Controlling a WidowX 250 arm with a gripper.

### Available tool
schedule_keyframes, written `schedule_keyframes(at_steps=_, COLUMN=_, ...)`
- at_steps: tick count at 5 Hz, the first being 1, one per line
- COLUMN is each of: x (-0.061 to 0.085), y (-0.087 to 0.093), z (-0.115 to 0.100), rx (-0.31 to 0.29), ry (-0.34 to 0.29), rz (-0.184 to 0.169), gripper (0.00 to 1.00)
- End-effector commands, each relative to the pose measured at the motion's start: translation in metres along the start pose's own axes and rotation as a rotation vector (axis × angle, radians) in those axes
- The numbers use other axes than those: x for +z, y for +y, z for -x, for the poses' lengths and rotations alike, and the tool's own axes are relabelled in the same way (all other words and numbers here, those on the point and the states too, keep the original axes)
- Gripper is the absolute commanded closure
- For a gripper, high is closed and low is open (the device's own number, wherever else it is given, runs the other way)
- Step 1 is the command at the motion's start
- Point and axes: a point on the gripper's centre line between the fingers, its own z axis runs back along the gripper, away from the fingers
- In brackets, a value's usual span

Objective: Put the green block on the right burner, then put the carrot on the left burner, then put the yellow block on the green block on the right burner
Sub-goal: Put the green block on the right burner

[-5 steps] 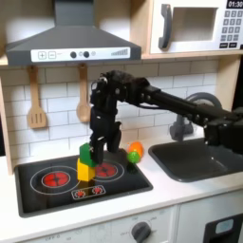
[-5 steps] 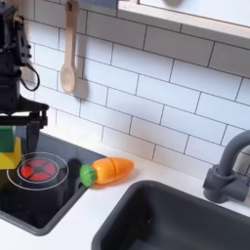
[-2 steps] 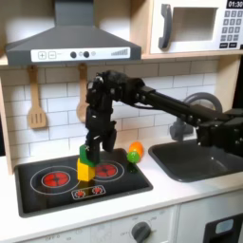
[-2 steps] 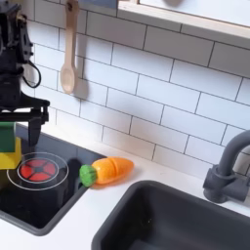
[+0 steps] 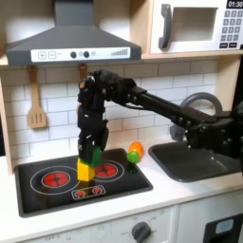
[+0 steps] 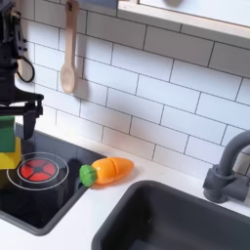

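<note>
In both exterior views the green block sits on top of the yellow block. This stack stands on the black hob between the left burner and the right burner. My gripper points down at the stack with its fingers open on either side of the green block; contact is unclear. The carrot lies on the white counter, off the hob toward the sink, leafy end toward the hob.
A dark sink with a grey faucet lies at the first exterior view's right. A wooden spatula and a wooden spoon hang on the tiled wall. A hood hangs over the hob.
The gripper has moved from beside the carrot side of the stack leftward in the first exterior view, and now hangs over the stack. Blocks and carrot have not moved.
</note>
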Motion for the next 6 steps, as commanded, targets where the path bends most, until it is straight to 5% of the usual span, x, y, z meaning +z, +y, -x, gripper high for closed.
schedule_keyframes(at_steps=1, x=0.002, y=0.000, z=0.002, rx=-0.006, ry=0.008, rz=0.002, gripper=0.00)
schedule_keyframes(at_steps=4, x=-0.006, y=0.002, z=-0.003, rx=0.003, ry=0.000, rz=-0.020, gripper=0.00)
schedule_keyframes(at_steps=6, x=-0.006, y=0.002, z=-0.010, rx=0.020, ry=-0.023, rz=-0.004, gripper=0.00)
